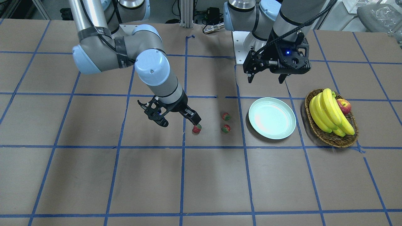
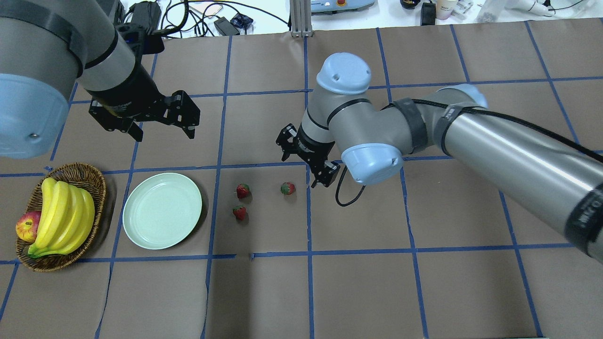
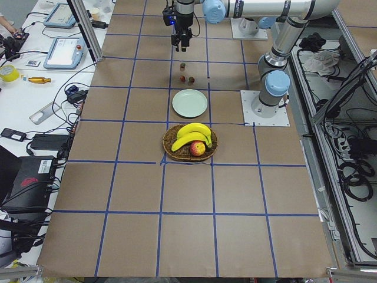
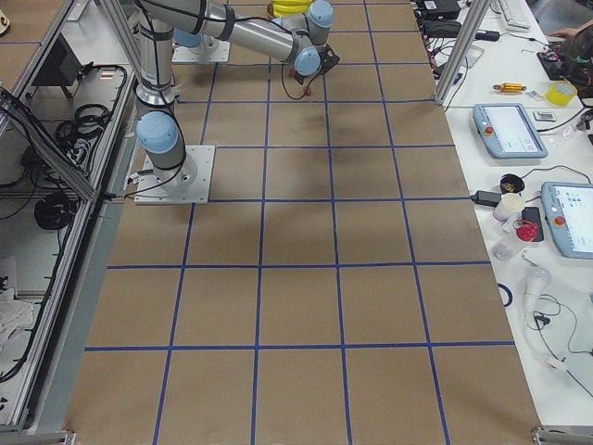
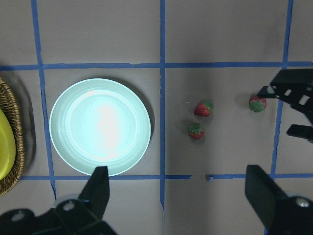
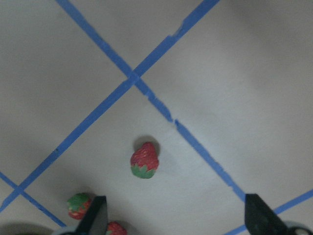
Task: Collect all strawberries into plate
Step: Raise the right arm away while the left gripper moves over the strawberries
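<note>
Nothing collected yet: round pale mint-green plate (image 1: 272, 118) bare, under left pincer (image 1: 266, 78), fingers apart, empty. You have three small red green-capped strawberries (image 1: 225, 128) left on brown paper table (image 1: 213, 182). Right pincer (image 1: 180, 121) spread apart, nearest strawberry (image 6: 145, 160) just below fingertips, other two beyond it, plate-side.

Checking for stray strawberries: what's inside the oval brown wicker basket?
The oval brown wicker basket holds a bunch of yellow bananas and a red-yellow apple. No strawberry shows there. The basket floor beneath the fruit is covered, so it cannot be seen.
</note>
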Motion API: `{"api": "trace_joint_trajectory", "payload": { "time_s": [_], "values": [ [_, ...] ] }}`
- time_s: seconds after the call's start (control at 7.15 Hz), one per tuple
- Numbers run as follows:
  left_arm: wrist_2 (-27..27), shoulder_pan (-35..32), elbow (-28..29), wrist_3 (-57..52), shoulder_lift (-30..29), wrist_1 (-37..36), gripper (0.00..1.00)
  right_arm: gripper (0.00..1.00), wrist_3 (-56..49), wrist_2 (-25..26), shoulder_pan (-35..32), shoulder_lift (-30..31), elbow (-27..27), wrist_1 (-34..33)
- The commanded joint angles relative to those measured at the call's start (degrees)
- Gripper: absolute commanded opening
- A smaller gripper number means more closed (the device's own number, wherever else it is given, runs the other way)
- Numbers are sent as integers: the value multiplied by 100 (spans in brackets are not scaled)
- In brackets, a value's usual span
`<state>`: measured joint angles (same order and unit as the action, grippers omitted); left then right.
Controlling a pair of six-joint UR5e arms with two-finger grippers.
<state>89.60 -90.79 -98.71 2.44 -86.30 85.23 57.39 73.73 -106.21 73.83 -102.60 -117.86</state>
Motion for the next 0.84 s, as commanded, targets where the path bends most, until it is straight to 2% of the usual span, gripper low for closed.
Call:
{"api": "trace_joint_trajectory", "payload": {
  "time_s": [0.0,0.28,0.42,0.56,0.7],
  "values": [
    [-239,-9,-620,178,-193,-398,100,100,-1522,610,713,849,-5,1331],
    [-329,-26,-1123,196,-771,-1153,100,100,-3076,1194,978,1360,-5,1983],
    [-364,-122,-1142,196,-1053,-1288,100,100,-3989,1474,1284,1571,-5,2308],
    [-634,-167,-1142,187,-1412,-1646,100,100,-4695,1642,1696,1825,4,2547],
    [-672,-167,-1133,170,-1816,-2111,100,100,-4963,1731,1840,2019,4,2636]
  ]
}}
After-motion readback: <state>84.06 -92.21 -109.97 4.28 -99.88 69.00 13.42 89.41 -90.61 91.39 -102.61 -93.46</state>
